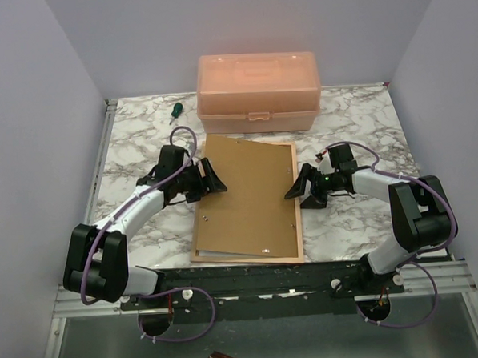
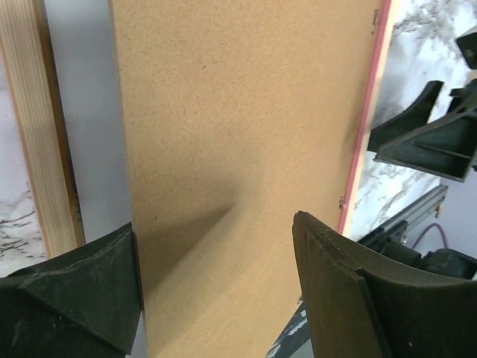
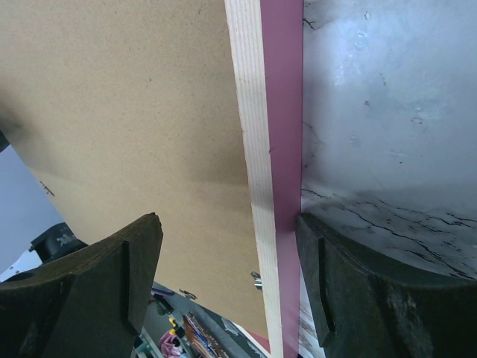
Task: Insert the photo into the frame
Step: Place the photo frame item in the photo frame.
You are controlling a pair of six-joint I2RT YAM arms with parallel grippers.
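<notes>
The frame point(image 1: 247, 259) lies face down mid-table, pale wood back up, its pink side showing in the right wrist view point(image 3: 283, 112). A brown backing board point(image 1: 248, 198) lies slightly askew on it. The photo is hidden. In the left wrist view a pale grey strip point(image 2: 82, 112) shows between the wood rail point(image 2: 37, 127) and the board point(image 2: 238, 112). My left gripper point(image 1: 207, 181) is open over the board's left edge point(image 2: 215, 224). My right gripper point(image 1: 304, 190) is open astride the frame's right rail point(image 3: 227, 220), its outer finger point(image 3: 328, 283) against the pink side.
A translucent orange plastic box point(image 1: 258, 91) stands at the back, just beyond the frame. A green-handled screwdriver point(image 1: 174, 110) lies at the back left. Grey walls close in both sides. The black base rail point(image 1: 252, 278) runs right along the frame's near edge.
</notes>
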